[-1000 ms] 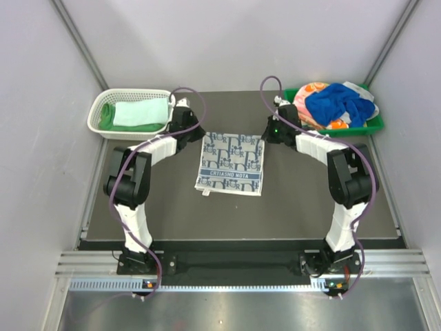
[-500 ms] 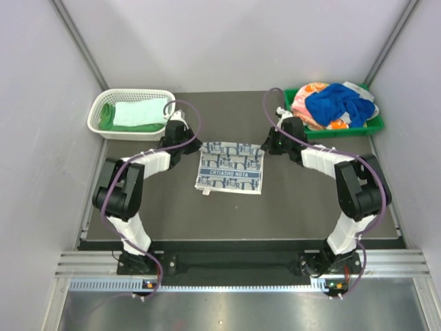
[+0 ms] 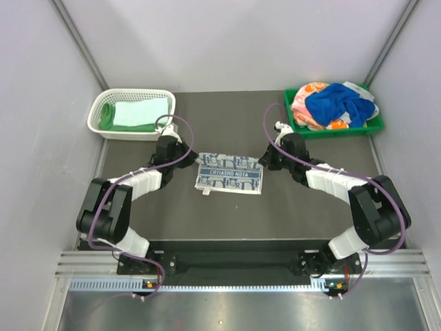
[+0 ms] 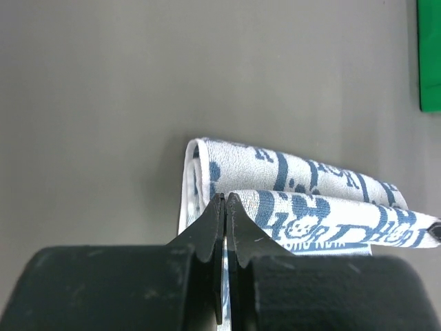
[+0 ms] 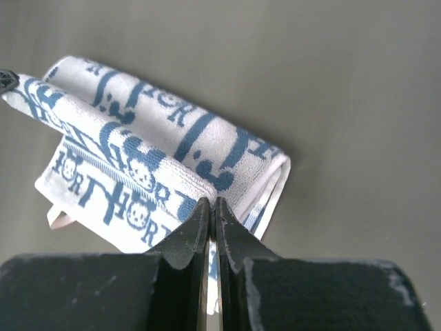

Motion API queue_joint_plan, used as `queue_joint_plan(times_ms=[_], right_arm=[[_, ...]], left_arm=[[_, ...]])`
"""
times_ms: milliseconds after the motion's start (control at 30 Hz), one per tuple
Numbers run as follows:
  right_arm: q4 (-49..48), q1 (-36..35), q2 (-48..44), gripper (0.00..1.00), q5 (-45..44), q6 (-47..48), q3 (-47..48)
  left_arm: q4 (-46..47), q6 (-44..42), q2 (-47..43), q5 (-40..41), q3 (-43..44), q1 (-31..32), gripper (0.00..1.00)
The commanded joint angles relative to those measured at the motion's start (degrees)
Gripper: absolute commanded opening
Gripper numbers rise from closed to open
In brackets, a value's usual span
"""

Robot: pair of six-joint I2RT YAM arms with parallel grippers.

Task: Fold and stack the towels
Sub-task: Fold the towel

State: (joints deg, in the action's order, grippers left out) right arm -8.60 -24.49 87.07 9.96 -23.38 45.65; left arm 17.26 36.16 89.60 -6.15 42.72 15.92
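A white towel with blue print (image 3: 229, 176) lies mid-table, its far half lifted and doubled over toward the near edge. My left gripper (image 3: 191, 157) is shut on the folded flap's left corner, and my right gripper (image 3: 265, 160) is shut on its right corner. In the left wrist view the jaws (image 4: 225, 197) pinch the flap's edge above the lower layers of the towel (image 4: 310, 186). The right wrist view shows the same grip (image 5: 211, 201) on the towel (image 5: 158, 131). More towels lie folded in the basket and bunched in the tray.
A white mesh basket (image 3: 96, 114) at the back left holds a folded mint towel (image 3: 141, 112) over a green one (image 3: 107, 116). A green tray (image 3: 372, 128) at the back right holds a crumpled blue towel (image 3: 337, 102) and an orange-pink one (image 3: 306, 103).
Both grippers have come toward the near edge with the towel's far edge in them. The towel now looks about half as deep as a second ago.
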Motion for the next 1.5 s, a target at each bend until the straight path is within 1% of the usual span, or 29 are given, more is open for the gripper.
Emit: queue_joint_plan(times_ms=[0,200,367,500,833,933,1000,1067,1100,1200,1400,1467], right_arm=[[-2.65,-1.08,-2.78,0.02,-2.57,-0.53,-2.57],[-3.88,-2.67,-4.8,0.02,-3.54,-1.5,-6.35],[-4.14,-2.93,-6.29,0.02,-4.15,-2.02,-7.85],[-4.58,-3.46,-7.35,0.02,-4.59,-2.38,-9.26],[-6.95,-5.39,-5.15,0.02,-5.03,-3.43,-11.37],[-7.74,-5.83,-5.59,0.04,-5.12,-3.87,-12.42],[-7.83,-6.01,-5.77,0.08,-5.65,-4.04,-12.86],[-7.92,-6.1,-5.68,0.14,-5.56,-4.13,-13.04],[-7.84,-6.1,-5.51,0.16,-5.56,-4.05,-13.04],[-7.66,-6.1,-6.38,0.2,-5.65,-4.31,-13.48],[-3.98,-6.1,-10.59,0.3,-6.61,-4.84,-13.04],[-2.65,-6.1,-11.74,0.31,-6.97,-4.84,-12.52]], left_arm=[[3.49,0.4,-3.55,0.09,-2.63,-0.28,0.0],[4.01,0.84,-6.89,-0.88,-6.77,-0.02,0.0],[3.75,0.49,-8.91,-1.32,-8.53,0.42,0.0],[3.13,0.23,-8.92,-1.23,-9.49,0.42,0.0],[3.57,0.75,-7.95,-1.84,-10.9,0.51,0.0],[2.79,0.66,-8.56,-1.93,-11.08,0.51,0.0],[2.26,0.31,-9.36,-2.02,-11.25,0.51,0.0],[1.12,-0.04,-9.8,-2.02,-11.25,0.51,0.04],[1.03,-0.13,-10.06,-2.2,-11.6,0.51,0.1],[0.68,-0.04,-11.64,-2.64,-12.66,0.51,0.19],[-3.28,0.22,-17.53,-1.85,-12.93,0.51,0.29],[-5.99,0.14,-19.55,-0.88,-12.4,0.6,0.3]])
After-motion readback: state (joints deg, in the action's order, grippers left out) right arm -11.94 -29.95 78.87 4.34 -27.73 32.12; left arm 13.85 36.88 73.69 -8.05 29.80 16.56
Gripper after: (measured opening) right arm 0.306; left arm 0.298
